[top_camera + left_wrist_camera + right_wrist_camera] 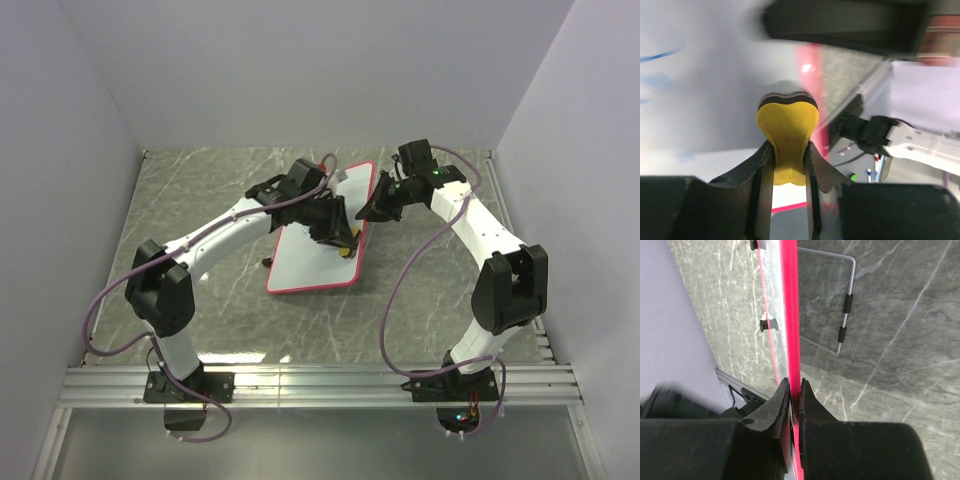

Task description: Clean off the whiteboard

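Observation:
The whiteboard (305,258) lies in the middle of the table, white with a red-pink frame. My left gripper (340,238) is over its right part and shut on a small yellow sponge (347,250). In the left wrist view the sponge (787,127) sits squeezed between the fingers (765,165), its dark face against the white surface (705,105). Faint blue marks (657,56) show at the left. My right gripper (366,212) is shut on the board's right edge. In the right wrist view the red frame (790,315) runs edge-on between the fingers (812,400).
A grey wire stand (845,315) with black sleeves shows beside the board's edge. Small black clips (765,325) sit on the board. The marble-patterned table (200,190) is walled on three sides, with a metal rail (320,380) at the near edge.

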`<act>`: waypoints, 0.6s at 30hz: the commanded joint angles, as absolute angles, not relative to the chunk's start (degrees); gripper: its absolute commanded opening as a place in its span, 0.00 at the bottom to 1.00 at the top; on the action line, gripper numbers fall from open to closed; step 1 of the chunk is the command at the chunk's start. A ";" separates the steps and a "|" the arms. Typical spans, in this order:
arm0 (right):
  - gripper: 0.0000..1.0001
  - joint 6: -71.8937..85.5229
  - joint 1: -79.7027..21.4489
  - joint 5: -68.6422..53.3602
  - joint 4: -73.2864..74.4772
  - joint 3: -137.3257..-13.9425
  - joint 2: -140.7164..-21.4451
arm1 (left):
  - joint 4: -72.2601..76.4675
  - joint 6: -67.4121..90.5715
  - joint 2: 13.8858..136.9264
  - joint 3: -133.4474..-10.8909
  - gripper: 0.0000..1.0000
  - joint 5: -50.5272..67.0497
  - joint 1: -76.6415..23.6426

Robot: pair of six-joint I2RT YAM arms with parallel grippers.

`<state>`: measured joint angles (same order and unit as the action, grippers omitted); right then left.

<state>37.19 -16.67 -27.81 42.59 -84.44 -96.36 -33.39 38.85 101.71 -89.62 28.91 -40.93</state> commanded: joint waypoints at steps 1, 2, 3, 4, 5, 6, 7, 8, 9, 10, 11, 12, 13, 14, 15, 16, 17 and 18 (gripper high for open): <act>0.00 35.33 -17.49 -24.61 45.00 -87.10 -94.92 | -32.97 39.64 103.18 -80.44 0.00 26.63 -38.42; 0.00 35.33 -17.49 -24.70 45.00 -86.93 -94.75 | -31.31 39.73 102.92 -78.85 0.00 26.54 -36.76; 0.00 35.33 -17.49 -24.70 45.00 -86.92 -94.66 | -30.68 39.64 103.01 -75.97 0.00 26.63 -35.96; 0.00 35.51 -17.49 -24.70 44.91 -86.84 -94.40 | -30.33 39.20 103.27 -74.89 0.00 26.46 -35.16; 0.00 35.51 -17.40 -24.70 44.91 -86.84 -94.13 | -30.67 38.68 103.71 -73.40 0.00 24.54 -33.94; 0.00 35.59 -17.49 -24.61 44.91 -86.92 -94.13 | -31.37 38.06 104.15 -73.04 0.00 23.48 -33.40; 0.00 35.68 -17.40 -24.61 45.09 -87.01 -94.04 | -31.81 37.01 104.50 -72.69 0.00 21.99 -32.88; 0.00 35.77 -17.32 -24.52 45.09 -87.19 -94.04 | -31.99 36.74 104.85 -72.16 0.00 20.15 -32.00; 0.00 35.77 -17.40 -24.52 45.09 -87.27 -93.87 | -31.56 36.48 105.38 -71.20 0.00 19.87 -31.56; 0.00 35.95 -17.40 -24.61 44.91 -87.19 -93.78 | -31.29 36.21 105.64 -70.67 0.00 19.78 -31.20; 0.00 36.03 -17.40 -24.52 44.91 -87.10 -93.78 | -30.85 36.12 105.99 -70.40 0.00 19.78 -30.68; 0.00 36.12 -17.40 -24.52 44.83 -87.10 -93.69 | -30.68 36.04 106.34 -70.23 0.00 19.34 -30.41; 0.00 36.30 -17.40 -24.61 44.65 -87.01 -93.60 | -30.41 35.86 106.70 -70.40 0.00 18.99 -30.32; 0.00 36.39 -17.40 -24.70 44.47 -86.66 -93.60 | -30.41 35.77 108.00 -70.84 0.00 18.64 -29.80; 0.00 36.56 -17.40 -24.70 44.21 -86.49 -93.34 | -30.58 35.68 108.89 -72.14 0.00 18.20 -29.27; 0.00 36.82 -17.32 -24.70 43.86 -86.22 -93.25 | -31.02 35.51 109.77 -73.12 0.00 18.11 -28.75; 0.00 37.00 -17.40 -24.78 43.68 -85.96 -93.16 | -31.55 35.33 111.95 -74.08 0.00 17.93 -27.61; 0.00 37.09 -17.40 -24.70 43.59 -85.87 -93.16 | -32.86 35.25 113.28 -77.14 0.00 18.02 -26.99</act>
